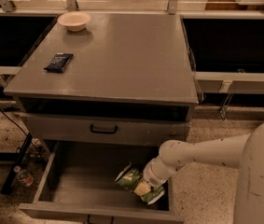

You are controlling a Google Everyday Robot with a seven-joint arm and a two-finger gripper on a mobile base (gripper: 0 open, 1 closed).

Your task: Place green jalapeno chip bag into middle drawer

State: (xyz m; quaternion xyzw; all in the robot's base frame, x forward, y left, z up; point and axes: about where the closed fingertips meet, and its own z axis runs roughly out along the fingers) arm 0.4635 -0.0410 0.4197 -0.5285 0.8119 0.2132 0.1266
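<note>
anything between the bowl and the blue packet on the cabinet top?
Nothing: bare grey top between bowl and blue packet, camera view. The gripper is down in the open middle drawer, at the green chip bag.
</note>
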